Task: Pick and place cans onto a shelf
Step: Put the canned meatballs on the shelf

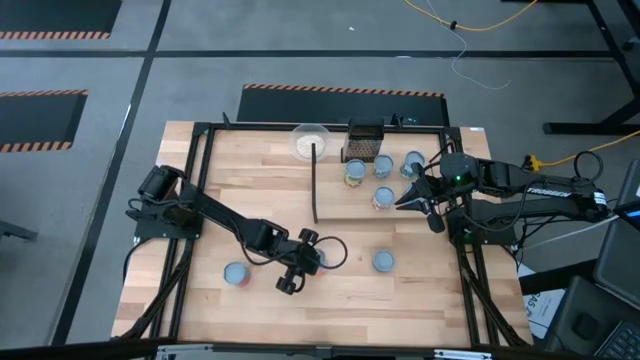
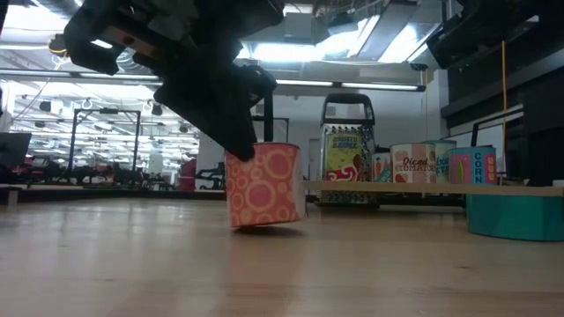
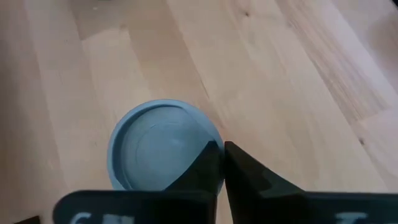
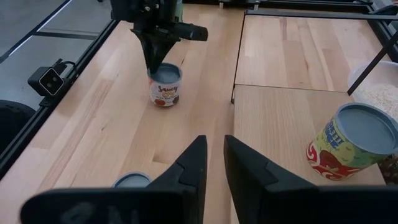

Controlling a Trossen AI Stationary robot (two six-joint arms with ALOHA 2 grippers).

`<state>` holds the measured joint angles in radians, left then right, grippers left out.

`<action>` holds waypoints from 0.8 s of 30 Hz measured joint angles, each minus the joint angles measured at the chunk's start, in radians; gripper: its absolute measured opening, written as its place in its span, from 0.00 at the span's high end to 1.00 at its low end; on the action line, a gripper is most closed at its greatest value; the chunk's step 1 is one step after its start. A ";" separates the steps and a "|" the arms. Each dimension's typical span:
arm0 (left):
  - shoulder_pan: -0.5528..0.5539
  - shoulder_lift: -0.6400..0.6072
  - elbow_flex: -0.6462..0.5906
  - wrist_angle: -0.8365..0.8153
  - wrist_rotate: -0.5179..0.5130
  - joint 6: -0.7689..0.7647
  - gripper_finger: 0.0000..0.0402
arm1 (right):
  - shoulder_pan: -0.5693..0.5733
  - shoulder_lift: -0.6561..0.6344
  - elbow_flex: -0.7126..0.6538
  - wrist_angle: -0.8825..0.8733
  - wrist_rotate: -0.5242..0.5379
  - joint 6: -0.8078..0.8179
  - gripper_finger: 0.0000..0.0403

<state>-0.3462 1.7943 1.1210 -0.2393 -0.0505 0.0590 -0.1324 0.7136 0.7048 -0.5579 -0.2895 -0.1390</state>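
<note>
The cans: the one I'm on is a short tin (image 2: 263, 187) with a pale blue top and a red-and-pink circle label, hanging tilted just above the bare table (image 1: 270, 185) in front of the shelf (image 1: 390, 205). My left gripper (image 3: 222, 163) sits at its top rim, fingers pressed almost together with the can wall between them. Four more cans (image 1: 383, 166) stand on the shelf beside a dark grater (image 1: 364, 140) and a whitish bowl (image 1: 310, 141). My right gripper (image 4: 214, 163) hovers over the shelf edge, fingers narrowly apart, empty.
</note>
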 joint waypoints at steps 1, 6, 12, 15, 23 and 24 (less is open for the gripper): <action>0.000 0.000 0.000 0.000 0.000 -0.002 0.96 | 0.000 0.000 0.000 0.000 0.000 0.000 0.85; 0.000 0.000 0.000 0.005 0.000 -0.005 0.89 | 0.000 0.000 0.000 0.000 0.000 0.000 0.85; -0.004 0.000 0.000 0.006 0.000 -0.005 0.82 | 0.000 0.000 0.000 0.000 0.000 0.000 0.85; -0.004 0.000 0.000 0.007 0.000 -0.004 0.81 | 0.000 0.000 0.000 0.000 0.000 0.000 0.85; -0.004 -0.011 -0.001 0.007 -0.053 0.003 0.81 | 0.000 0.000 0.000 0.038 0.001 0.048 0.78; -0.004 -0.019 -0.002 -0.003 -0.053 0.003 0.81 | 0.000 0.000 0.000 0.044 0.001 0.057 0.76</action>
<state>-0.3500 1.7755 1.1193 -0.2421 -0.1037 0.0620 -0.1324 0.7136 0.7048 -0.5142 -0.2889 -0.0816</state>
